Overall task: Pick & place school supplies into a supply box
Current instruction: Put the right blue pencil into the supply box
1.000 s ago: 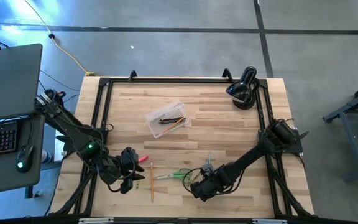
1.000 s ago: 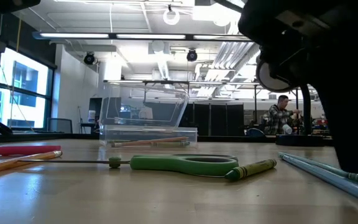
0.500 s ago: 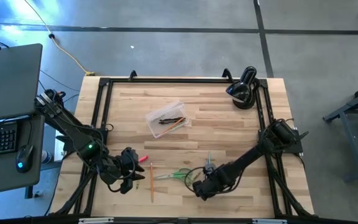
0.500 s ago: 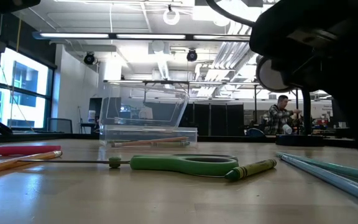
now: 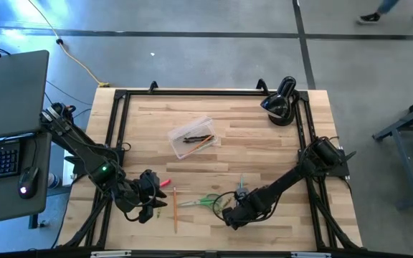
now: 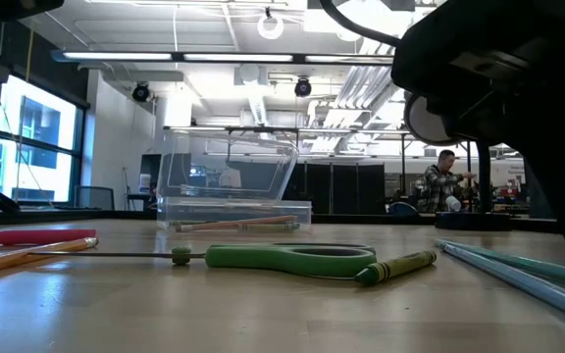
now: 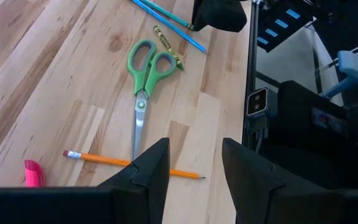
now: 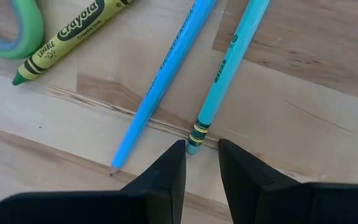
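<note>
My right gripper (image 8: 201, 158), jaws nearly closed, hovers over two blue pencils (image 8: 219, 74) beside the green scissors (image 7: 145, 68). Left gripper (image 7: 191, 168) waits parted (near the orange pencil (image 7: 132, 163)). Supply box (image 5: 191, 136) sits mid-table.

Bare wood (image 5: 264, 136) beside supply box (image 5: 191, 136)

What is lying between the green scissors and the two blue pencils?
A green crayon lies between the green-handled scissors and the two blue pencils, right beside the scissor handles; the left wrist view shows it best.
</note>
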Motion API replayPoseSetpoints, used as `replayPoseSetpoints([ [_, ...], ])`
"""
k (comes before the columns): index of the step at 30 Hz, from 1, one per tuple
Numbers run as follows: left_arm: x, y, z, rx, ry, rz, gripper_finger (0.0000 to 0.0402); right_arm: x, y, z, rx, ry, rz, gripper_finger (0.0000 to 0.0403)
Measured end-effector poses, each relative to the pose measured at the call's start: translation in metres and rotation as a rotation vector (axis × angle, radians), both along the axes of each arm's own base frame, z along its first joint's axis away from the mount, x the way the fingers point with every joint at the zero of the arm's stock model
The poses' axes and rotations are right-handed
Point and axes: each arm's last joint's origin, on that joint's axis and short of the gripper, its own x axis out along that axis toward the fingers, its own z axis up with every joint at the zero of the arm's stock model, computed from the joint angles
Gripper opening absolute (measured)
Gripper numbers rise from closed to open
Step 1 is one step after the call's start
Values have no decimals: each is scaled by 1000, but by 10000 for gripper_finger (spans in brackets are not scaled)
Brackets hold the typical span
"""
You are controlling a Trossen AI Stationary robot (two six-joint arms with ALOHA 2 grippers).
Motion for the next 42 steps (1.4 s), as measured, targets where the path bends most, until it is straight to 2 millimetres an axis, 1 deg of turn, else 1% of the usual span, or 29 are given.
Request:
replayPoseSetpoints([
  [4,0,0,0,0,0,0,179,0,0,0,-8,-2,-1,66],
  [12,0,0,0,0,0,0,179,-1,-1,0,-13,2,-5,10],
  [14,0,0,0,0,0,0,179,-1,-1,0,-18,3,-5,4],
  [18,0,0,0,0,0,0,179,-3,-2,0,-34,23,-5,8],
  [24,0,0,0,0,0,0,179,-7,-4,-1,-67,55,25,3],
  [31,0,0,0,0,0,0,179,-6,-8,3,-184,-12,91,1],
  [35,0,0,0,0,0,0,179,-8,-11,6,-256,-31,165,1],
  [39,0,0,0,0,0,0,179,-10,-15,16,-324,-62,228,1],
  [42,0,0,0,0,0,0,179,-12,-23,28,-390,-75,314,0],
])
